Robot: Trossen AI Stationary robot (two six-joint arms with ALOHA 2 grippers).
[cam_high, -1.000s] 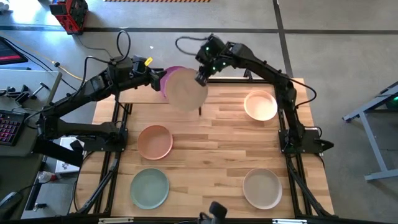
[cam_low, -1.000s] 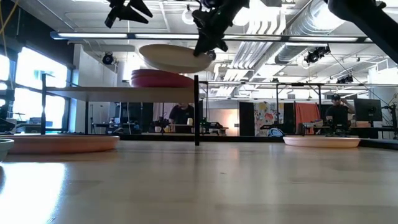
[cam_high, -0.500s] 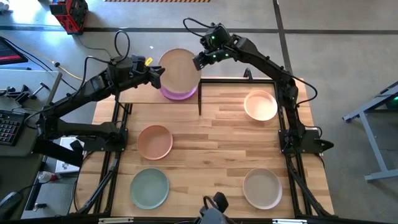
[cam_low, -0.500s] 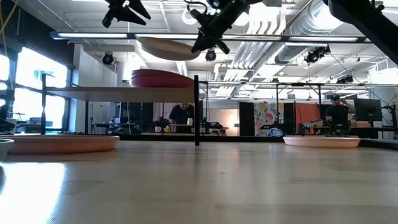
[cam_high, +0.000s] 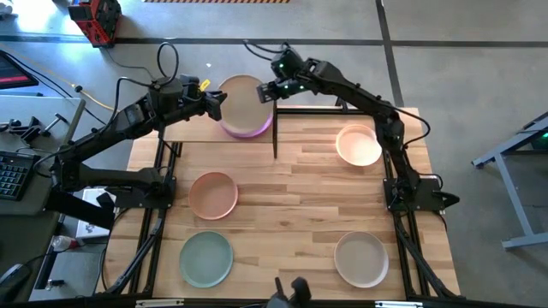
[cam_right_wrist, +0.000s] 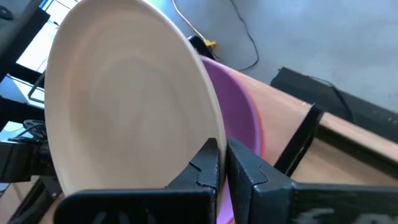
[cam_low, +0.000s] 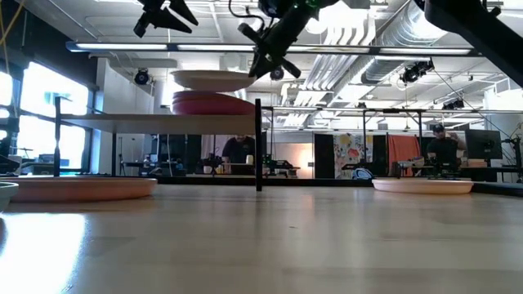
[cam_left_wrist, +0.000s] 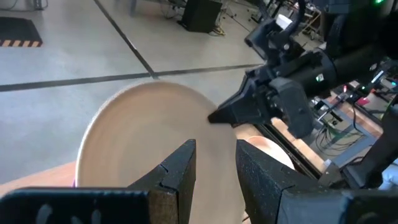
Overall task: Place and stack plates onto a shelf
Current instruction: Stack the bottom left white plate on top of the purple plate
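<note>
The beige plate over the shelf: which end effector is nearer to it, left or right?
Right. The right end effector is shut on the rim of the beige plate, above the purple plate. The left end effector hovers open beside its opposite edge.

The beige plate (cam_high: 243,97) held over the shelf (cam_high: 190,129) is a plain, matte tan, and beneath it the purple plate (cam_high: 248,130) shows as a violet crescent — magenta-pink at its rim in the low view. The shelf is pale, unpatterned wood on thin black posts. The desk (cam_high: 291,197) is light wood in narrow slats of mixed honey and blond tones. On it lie a peach plate (cam_high: 213,194), a mint green plate (cam_high: 205,258), a cream plate (cam_high: 358,144) and a second beige plate (cam_high: 360,258) — all plain. Both arms are black; the left gripper (cam_high: 216,101) carries a yellow tag, the right gripper (cam_high: 265,91) small green lights. The floor is grey with dark lines.
</note>
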